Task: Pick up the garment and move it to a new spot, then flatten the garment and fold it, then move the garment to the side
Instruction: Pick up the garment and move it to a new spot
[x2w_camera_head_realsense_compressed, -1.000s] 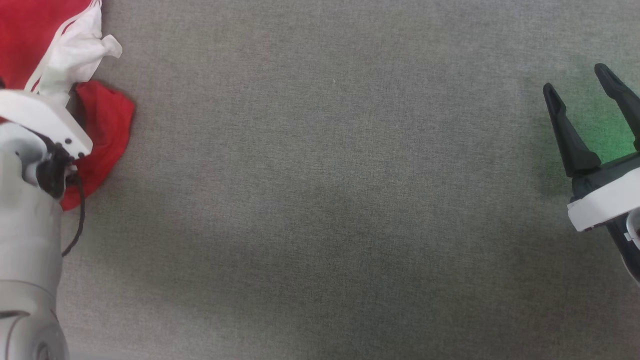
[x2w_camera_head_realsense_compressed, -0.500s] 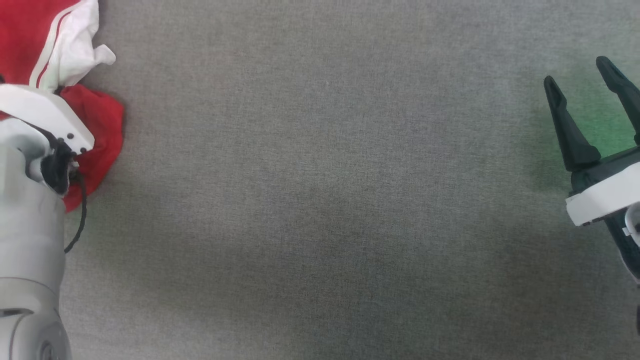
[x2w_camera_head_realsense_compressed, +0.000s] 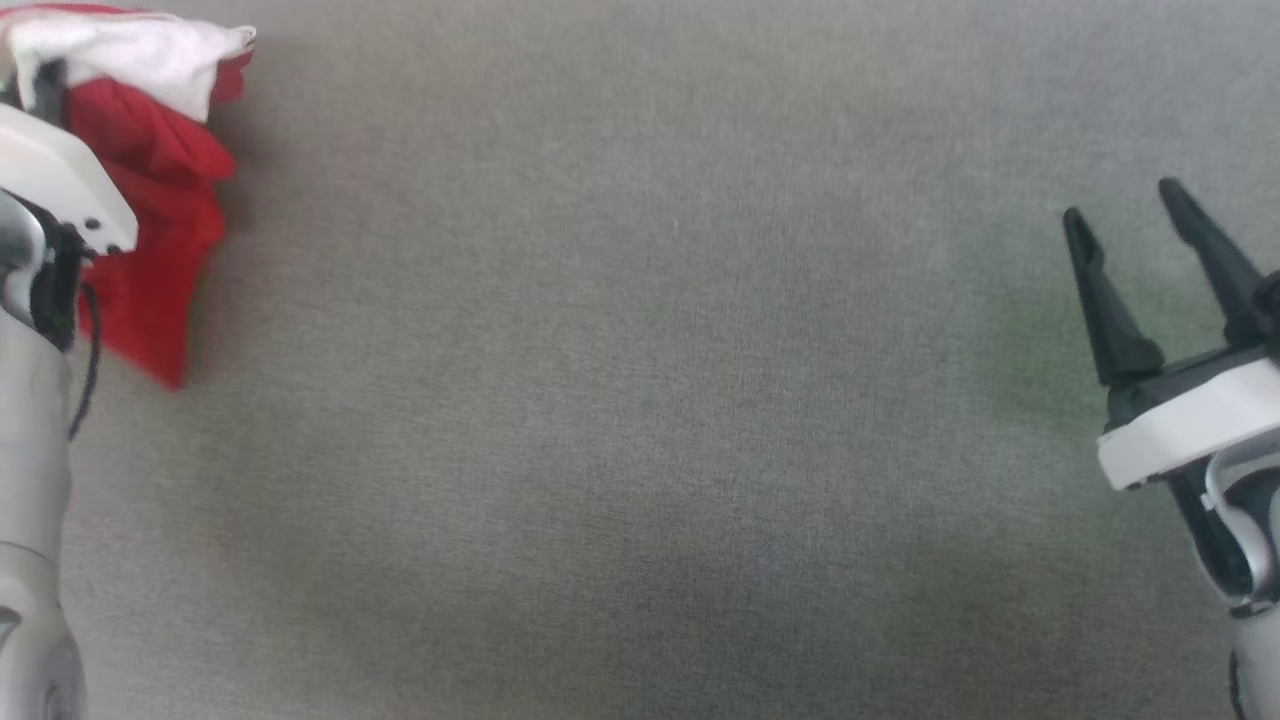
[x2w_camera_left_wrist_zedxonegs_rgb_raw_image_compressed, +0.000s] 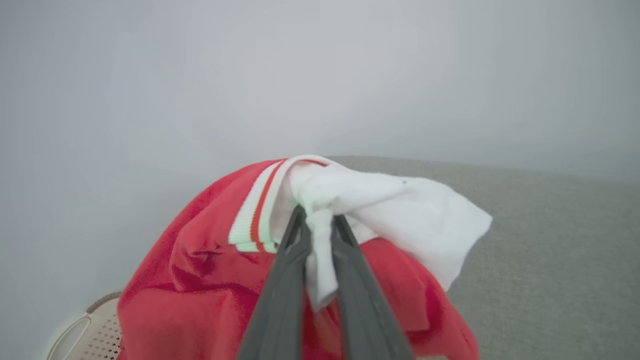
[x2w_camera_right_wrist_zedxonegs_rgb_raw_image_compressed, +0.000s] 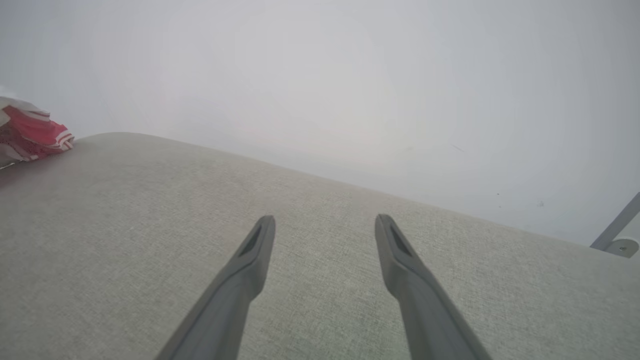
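Observation:
The garment (x2w_camera_left_wrist_zedxonegs_rgb_raw_image_compressed: 200, 280), bright red with a white sleeve (x2w_camera_left_wrist_zedxonegs_rgb_raw_image_compressed: 400, 210) and red-white stripe trim (x2w_camera_left_wrist_zedxonegs_rgb_raw_image_compressed: 255, 215), hangs bunched from my left gripper (x2w_camera_left_wrist_zedxonegs_rgb_raw_image_compressed: 317, 217). Its two fingers are shut on a twist of the white sleeve. In the head view the garment (x2w_camera_head_realsense_compressed: 150, 220) droops at the top left, beside my left wrist (x2w_camera_head_realsense_compressed: 50, 180), just above the grey surface. My right gripper (x2w_camera_head_realsense_compressed: 1125, 210) stands at the right edge, open, with nothing between its fingers (x2w_camera_right_wrist_zedxonegs_rgb_raw_image_compressed: 405, 270). The chest letters are hidden in the folds.
A grey fabric-covered surface (x2w_camera_head_realsense_compressed: 640, 400) spreads between the two arms. A pale perforated object (x2w_camera_left_wrist_zedxonegs_rgb_raw_image_compressed: 75, 335) shows under the garment in the left wrist view. A metal leg (x2w_camera_right_wrist_zedxonegs_rgb_raw_image_compressed: 617, 227) stands beyond the surface's far right edge, against a pale wall.
The garment has risen off the surface and now hangs bunched from my left gripper, further up and left in the head view. My right gripper has drifted slightly left, still open.

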